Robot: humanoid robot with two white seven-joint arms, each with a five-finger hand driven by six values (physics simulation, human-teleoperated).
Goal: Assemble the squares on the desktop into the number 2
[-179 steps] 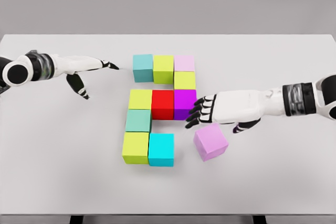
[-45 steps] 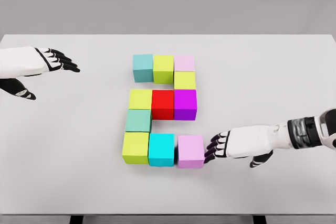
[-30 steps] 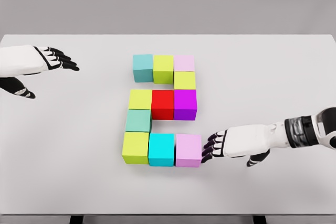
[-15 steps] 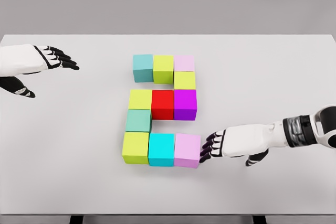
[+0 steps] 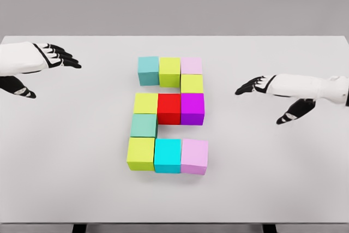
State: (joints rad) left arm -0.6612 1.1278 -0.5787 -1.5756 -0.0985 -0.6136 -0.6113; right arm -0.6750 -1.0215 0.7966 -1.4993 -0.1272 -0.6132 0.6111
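Blocks: you have eleven smooth, matte cubes [image 5: 168, 107] set edge to edge as a 2 mid-table.
Colours: four yellow-green, two teal, two pale pink [image 5: 194, 156], one red, one purple, one cyan... that makes eleven.
Table [image 5: 65, 162]: flat pale grey top.
Left hand [image 5: 38, 61]: fingers extended, empty, well left.
Right hand [image 5: 272, 88]: fingers loose, empty, right of the cubes.

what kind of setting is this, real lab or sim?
Likely a simulated tabletop bench: a bare white table, flat-colored cubes such as the red cube, a featureless gray backdrop, and two white robot hands hovering.
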